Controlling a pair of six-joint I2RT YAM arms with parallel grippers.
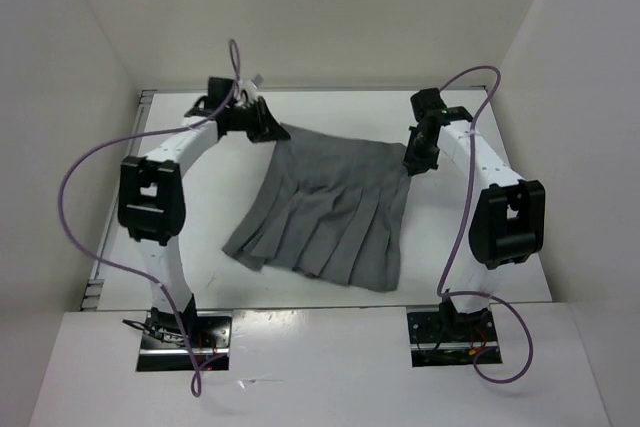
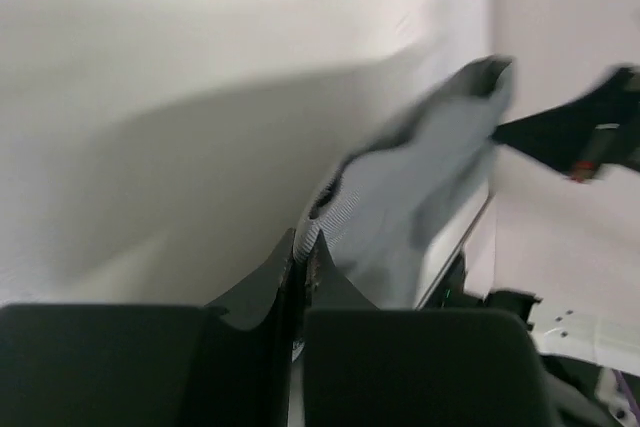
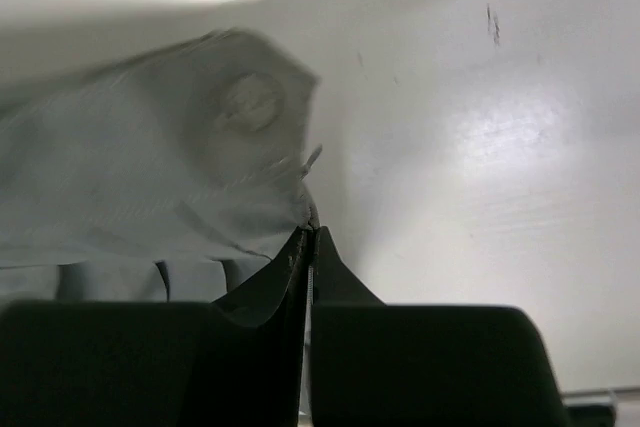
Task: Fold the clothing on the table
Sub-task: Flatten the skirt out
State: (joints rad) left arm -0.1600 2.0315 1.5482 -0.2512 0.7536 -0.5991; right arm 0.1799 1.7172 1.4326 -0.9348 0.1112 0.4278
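skirt (image 1: 330,212) on table (image 1: 205,187), left gripper (image 1: 268,130) and right gripper (image 1: 413,162) each clamped on a waistband corner, walls (image 1: 60,97) close around, purple cables (image 1: 75,237) looping

Grey pleated skirt (image 1: 330,212) spread on white table (image 1: 215,187).

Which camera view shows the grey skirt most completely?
The top external view: the whole skirt, pleats included, shows on the table. The left wrist view gives only a blurred grey strip; the right wrist view, one corner.
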